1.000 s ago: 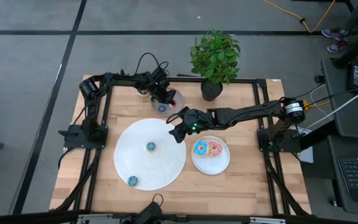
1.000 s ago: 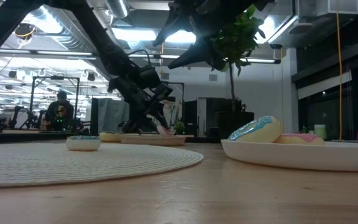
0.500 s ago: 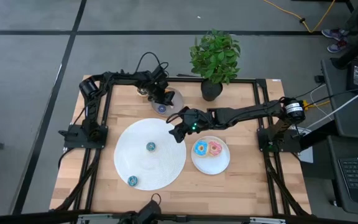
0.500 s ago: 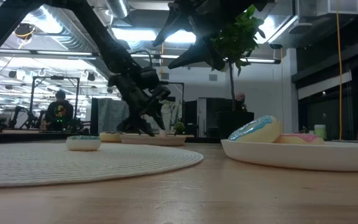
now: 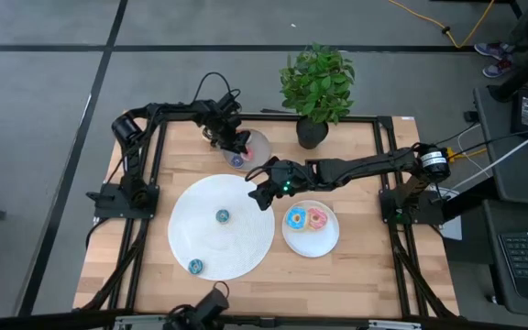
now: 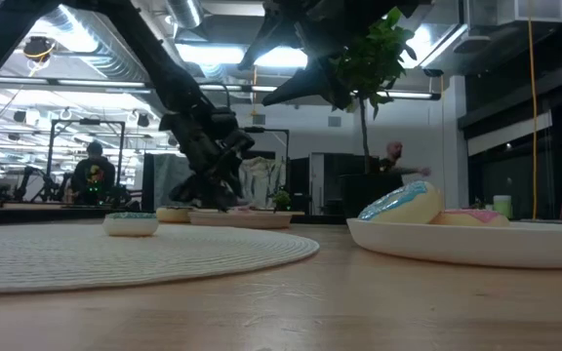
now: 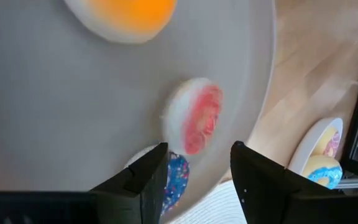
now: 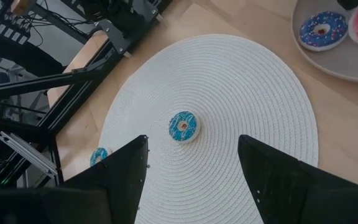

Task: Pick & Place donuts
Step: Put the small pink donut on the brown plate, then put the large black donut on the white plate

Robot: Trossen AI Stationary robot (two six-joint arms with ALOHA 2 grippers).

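we count two donuts (image 5: pixel 305 218) right of the white disc (image 5: pixel 246 240), five on or behind it; both grippers gape, empty.

Teal donut (image 8: pixel 183 126), white ribbed mat (image 8: pixel 253 112)

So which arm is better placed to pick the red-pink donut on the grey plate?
The left arm. Its left gripper hangs open directly over the red-pink donut on the grey plate. The right gripper hovers open over the white mat edge instead.
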